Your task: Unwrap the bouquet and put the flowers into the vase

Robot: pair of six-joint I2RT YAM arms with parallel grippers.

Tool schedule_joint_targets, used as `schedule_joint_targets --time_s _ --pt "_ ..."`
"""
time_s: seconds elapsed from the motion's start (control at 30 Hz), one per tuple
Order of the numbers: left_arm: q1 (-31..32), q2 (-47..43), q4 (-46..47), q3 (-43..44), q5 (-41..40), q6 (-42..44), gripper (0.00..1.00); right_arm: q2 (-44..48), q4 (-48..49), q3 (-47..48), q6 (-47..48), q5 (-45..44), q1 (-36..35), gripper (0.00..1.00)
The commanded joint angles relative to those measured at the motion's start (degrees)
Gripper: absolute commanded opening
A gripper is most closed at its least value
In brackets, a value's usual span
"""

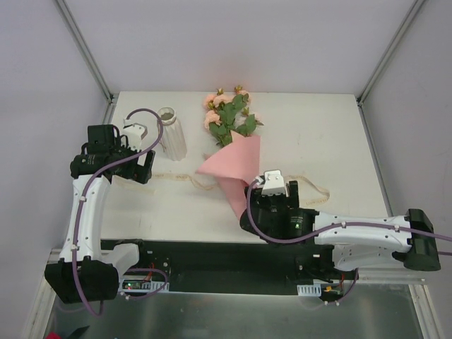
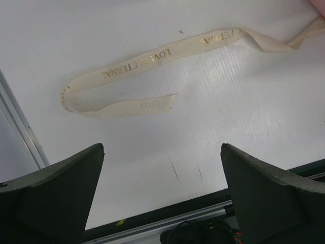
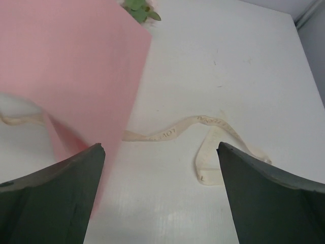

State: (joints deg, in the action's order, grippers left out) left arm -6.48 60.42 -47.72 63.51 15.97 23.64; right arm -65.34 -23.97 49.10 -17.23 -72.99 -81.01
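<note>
Beside the wide-spread right claw, bouquet lying flat, ribbon loose

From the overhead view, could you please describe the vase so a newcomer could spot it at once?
Start at the white table and look to its far left part, left of the pink-wrapped bouquet. The vase stands upright there, beyond the cream ribbon lying flat. It is the only white ribbed piece with an open mouth on top.
</note>
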Motion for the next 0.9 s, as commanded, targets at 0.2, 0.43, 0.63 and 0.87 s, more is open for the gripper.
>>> schedule_joint_targets --time_s 0.2,0.43,0.63,0.87 --pt "-0.3 0.7 -1.1 2.8 0.6 1.4 0.99 -4.6 -67.8 7.0 -70.0 -8.0 -3.9 0.97" --pt "-0.2 0.6 -2.1 4.3 0.3 1.4 0.99 -3.6 -71.0 7.4 -73.0 -7.2 -0.7 0.97" --pt "-0.3 0.9 -2.6 5.3 -0.6 1.4 0.99 2.5 -62.6 13.8 -58.9 -9.9 7.9 0.97" --pt "-0.2 0.8 -3.1 6.6 -0.7 0.4 0.99 10.9 -0.6 0.5 -10.8 42.5 38.8 0.99"
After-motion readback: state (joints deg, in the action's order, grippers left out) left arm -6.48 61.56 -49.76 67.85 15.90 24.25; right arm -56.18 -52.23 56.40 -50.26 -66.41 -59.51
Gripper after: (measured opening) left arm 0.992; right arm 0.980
